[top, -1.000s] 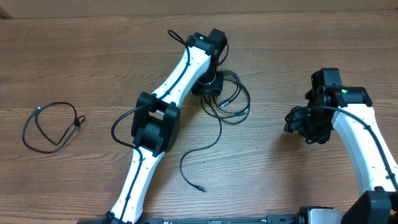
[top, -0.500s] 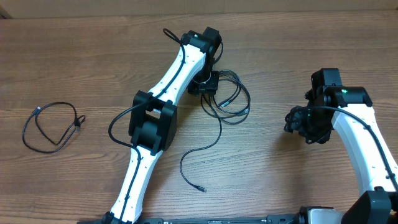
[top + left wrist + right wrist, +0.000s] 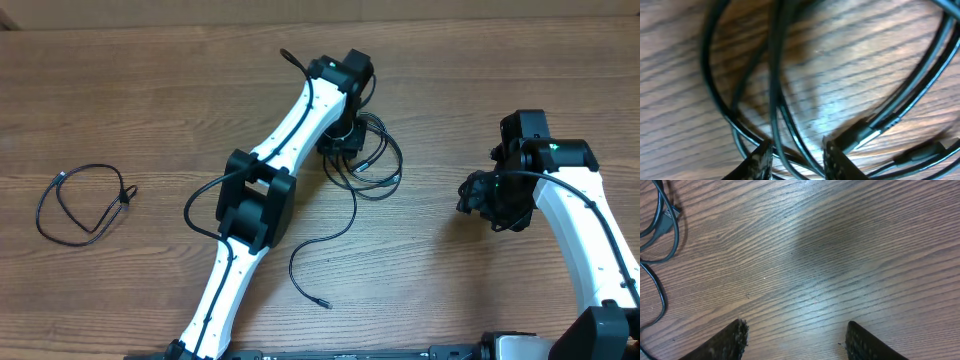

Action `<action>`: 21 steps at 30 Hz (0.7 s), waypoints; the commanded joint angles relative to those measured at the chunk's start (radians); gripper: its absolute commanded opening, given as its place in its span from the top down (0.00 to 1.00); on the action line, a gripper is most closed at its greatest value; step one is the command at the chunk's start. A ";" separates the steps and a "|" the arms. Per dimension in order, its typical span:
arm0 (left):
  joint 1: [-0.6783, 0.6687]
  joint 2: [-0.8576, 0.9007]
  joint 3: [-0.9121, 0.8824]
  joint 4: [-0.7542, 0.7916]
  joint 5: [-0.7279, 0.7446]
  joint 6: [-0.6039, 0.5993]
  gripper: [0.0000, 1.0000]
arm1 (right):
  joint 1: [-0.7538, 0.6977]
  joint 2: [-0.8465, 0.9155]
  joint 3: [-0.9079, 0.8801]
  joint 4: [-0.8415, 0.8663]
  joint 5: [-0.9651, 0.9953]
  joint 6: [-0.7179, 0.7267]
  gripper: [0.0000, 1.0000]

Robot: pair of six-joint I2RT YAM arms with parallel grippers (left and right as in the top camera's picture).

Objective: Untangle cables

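Since half a second ago, the white left arm (image 3: 290,120) has swung a little to the right. Its black left gripper (image 3: 340,140) now sits low over the left edge of the tangled bunch of thin black cables (image 3: 375,160), near the middle of the table. Up close, the left gripper (image 3: 797,162) has its two dark fingers (image 3: 757,162) a small way apart. A couple of black strands (image 3: 775,75) run between them. Bare wood shows in the gap, so the fingers are not squeezing the strands. Just to the right of them lies a small black plug with a silvery-white tip (image 3: 867,136). One long cord curls from the bunch down toward the robot and ends in a small dark plug end (image 3: 322,302), lying loose on the brown wooden table (image 3: 150,100). Far over on the left lies a single thin black cable loop (image 3: 75,205), well apart from the bunch. The black right gripper (image 3: 480,195) hangs to the right of the bunch and does not touch it. Its two fingertips (image 3: 737,340) stand wide apart with only wood between them, and it holds nothing. A bit of the cables shows at the left edge of the right wrist view.
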 commanded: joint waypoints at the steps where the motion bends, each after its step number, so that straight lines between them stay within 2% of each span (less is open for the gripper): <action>1: 0.002 0.008 -0.008 0.000 -0.028 0.019 0.67 | -0.003 0.000 0.018 0.000 0.010 0.001 0.38; 21: 0.045 -0.005 0.045 -0.046 -0.029 0.019 0.68 | -0.003 0.000 0.018 0.001 0.010 0.001 0.38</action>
